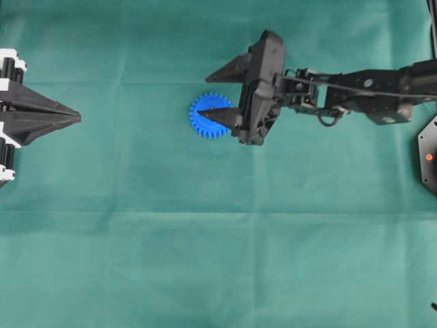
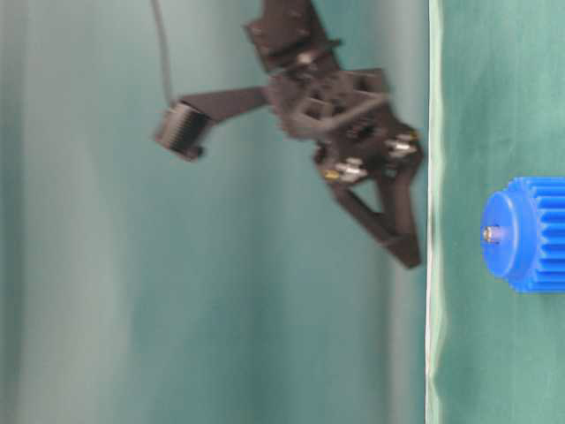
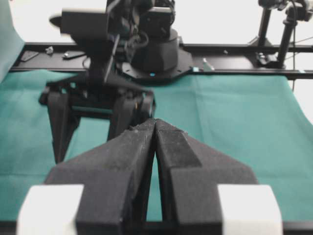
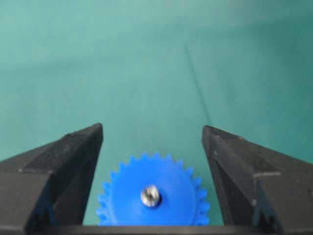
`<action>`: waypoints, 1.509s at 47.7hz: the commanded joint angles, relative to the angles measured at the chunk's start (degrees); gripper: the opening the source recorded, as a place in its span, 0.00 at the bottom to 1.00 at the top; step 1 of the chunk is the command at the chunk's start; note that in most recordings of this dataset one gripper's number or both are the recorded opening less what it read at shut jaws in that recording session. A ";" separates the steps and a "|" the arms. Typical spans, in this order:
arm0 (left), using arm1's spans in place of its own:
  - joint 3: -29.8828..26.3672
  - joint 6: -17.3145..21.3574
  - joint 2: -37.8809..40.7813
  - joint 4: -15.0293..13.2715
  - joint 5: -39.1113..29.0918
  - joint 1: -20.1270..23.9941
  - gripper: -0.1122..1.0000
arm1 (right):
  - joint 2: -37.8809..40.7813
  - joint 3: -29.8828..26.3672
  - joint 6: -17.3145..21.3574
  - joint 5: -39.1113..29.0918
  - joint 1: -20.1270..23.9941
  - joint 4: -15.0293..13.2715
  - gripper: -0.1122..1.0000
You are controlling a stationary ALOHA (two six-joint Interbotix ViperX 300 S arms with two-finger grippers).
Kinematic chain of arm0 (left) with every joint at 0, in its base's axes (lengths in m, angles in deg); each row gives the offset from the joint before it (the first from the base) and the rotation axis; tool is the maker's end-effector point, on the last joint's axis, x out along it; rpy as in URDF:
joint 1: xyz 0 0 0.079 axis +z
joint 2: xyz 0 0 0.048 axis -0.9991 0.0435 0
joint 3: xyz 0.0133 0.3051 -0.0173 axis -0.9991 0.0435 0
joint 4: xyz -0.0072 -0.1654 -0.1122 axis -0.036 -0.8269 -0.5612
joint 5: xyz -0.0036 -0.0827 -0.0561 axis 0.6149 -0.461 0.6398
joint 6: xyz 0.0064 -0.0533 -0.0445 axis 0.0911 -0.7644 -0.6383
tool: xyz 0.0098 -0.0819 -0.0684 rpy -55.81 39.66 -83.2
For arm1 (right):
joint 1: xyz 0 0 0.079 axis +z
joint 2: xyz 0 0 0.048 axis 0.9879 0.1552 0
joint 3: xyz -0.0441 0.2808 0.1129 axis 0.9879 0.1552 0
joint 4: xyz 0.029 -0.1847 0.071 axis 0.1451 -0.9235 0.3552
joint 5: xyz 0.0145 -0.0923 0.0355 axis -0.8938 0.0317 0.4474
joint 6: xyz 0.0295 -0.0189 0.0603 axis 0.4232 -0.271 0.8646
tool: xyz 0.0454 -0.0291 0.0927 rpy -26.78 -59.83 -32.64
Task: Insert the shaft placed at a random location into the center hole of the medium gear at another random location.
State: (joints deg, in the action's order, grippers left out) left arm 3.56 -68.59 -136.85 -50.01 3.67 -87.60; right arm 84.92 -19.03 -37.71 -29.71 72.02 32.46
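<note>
The medium gear [image 4: 126, 192], bright blue and toothed, lies flat on the green cloth. The shaft [image 4: 150, 196], a small silvery pin, stands upright in its center hole [image 4: 159, 199], with its tip poking above the hub [image 2: 491, 234]. My right gripper [image 4: 151, 129] hangs open above the gear [image 1: 202, 127], its black fingers [image 4: 78, 152] wide apart on either side and touching nothing. In the overhead view one finger covers the gear's middle. My left gripper [image 1: 76, 118] rests at the left edge of the table, shut with nothing in it [image 3: 155, 123].
Green cloth [image 1: 205, 246] covers the whole table. The right arm [image 1: 369, 92] reaches in from the right. A black mount with a red light [image 1: 429, 157] sits at the right edge. A black frame rail [image 3: 234, 73] runs along the far side.
</note>
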 commanded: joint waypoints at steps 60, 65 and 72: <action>-1.14 -0.18 0.35 0.18 -0.18 0.00 0.10 | -30.06 19.07 -0.26 -3.16 0.35 0.09 0.85; -1.14 -0.18 0.35 0.09 -0.09 0.00 0.10 | -34.10 21.27 -0.18 -4.13 0.35 0.00 0.85; -1.14 -0.18 0.44 0.18 -0.09 0.00 0.10 | -38.94 22.94 -0.18 -6.86 0.35 0.09 0.85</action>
State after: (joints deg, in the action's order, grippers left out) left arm 3.65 -68.68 -136.85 -50.01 2.97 -87.68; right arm 48.36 4.09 -37.71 -35.60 72.28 32.37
